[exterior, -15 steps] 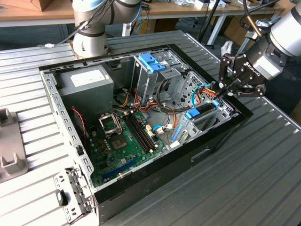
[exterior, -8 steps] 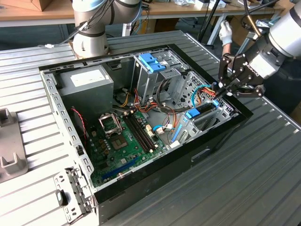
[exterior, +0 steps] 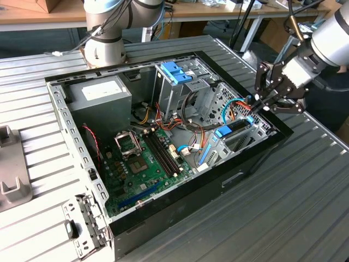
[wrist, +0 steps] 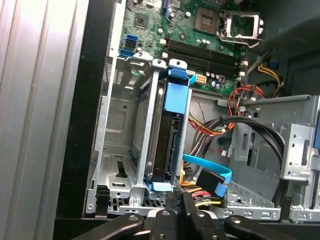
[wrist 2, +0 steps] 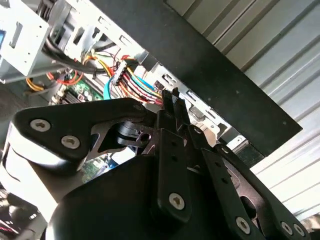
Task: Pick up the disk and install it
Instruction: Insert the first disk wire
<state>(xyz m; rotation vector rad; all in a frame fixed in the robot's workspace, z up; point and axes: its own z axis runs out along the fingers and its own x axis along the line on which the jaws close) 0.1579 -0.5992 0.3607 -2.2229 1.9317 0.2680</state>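
Inside the metal drive cage [wrist: 145,145] at the front corner of the open computer case [exterior: 256,155] sits the disk [wrist: 170,135], standing on edge in its slot with its light blue carrier [wrist: 176,97] showing along the top and at the near end; in the exterior view the disk [exterior: 233,130] lies toward the exterior view's right side of the case, just inside the black wall. The gripper [exterior: 260,103] hangs right at the disk's outer end, and in the first wrist view its fingers [wrist: 176,210] stand almost together just beside the carrier's near tab, so the claw reads as nearly closed, most likely on something thin between its tips; whether the tips touch the carrier I cannot tell. A flat blue cable [wrist: 210,175] and a bundle of red, yellow and black wires [wrist: 210,192] run beside the disk's near end. In the second wrist view the gripper [wrist 2: 172,97] points down at the same wire bundle [wrist 2: 137,80] along the case wall. Farther in lie the green motherboard [exterior: 139,164], the grey power supply [exterior: 101,93] and another cage with a blue latch [exterior: 175,72] on top. The case rests on a ribbed metal table [exterior: 305,207], with the arm's base [exterior: 106,46] behind it.
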